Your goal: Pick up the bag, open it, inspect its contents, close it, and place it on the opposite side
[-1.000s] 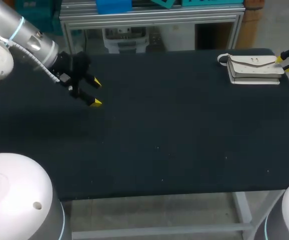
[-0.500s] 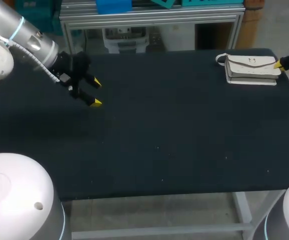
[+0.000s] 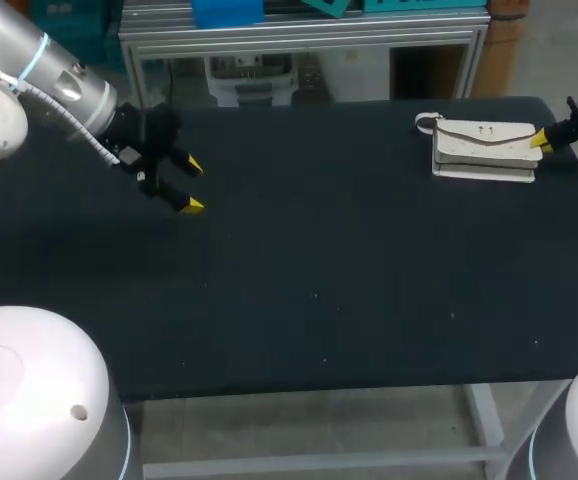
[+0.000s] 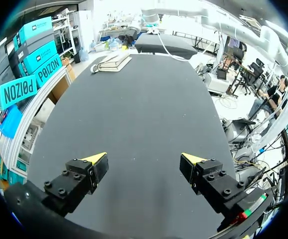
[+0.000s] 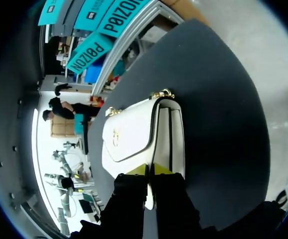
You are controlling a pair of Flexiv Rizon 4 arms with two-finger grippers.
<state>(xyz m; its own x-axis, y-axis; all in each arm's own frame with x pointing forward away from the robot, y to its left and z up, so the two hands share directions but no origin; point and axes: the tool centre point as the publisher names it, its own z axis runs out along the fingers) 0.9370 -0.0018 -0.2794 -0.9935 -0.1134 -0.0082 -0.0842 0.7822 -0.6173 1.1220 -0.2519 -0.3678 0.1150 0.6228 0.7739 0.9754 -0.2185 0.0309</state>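
Since the bag (image 3: pixel 484 148) lies flat near the far right corner of the desk (image 3: pixel 349 270), long axis running left to right, your right claw (image 3: pixel 540 141) is the nearer one: it is clenched on the bag's right end. Your left claw (image 3: pixel 187 185) hangs released over the far left, well apart. Between them runs dark, matte desk.

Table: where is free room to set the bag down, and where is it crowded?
Bare: the middle and near edge of the table, between the left gripper and the bag. Crowded: only the far right corner, where the right gripper is shut on the bag.
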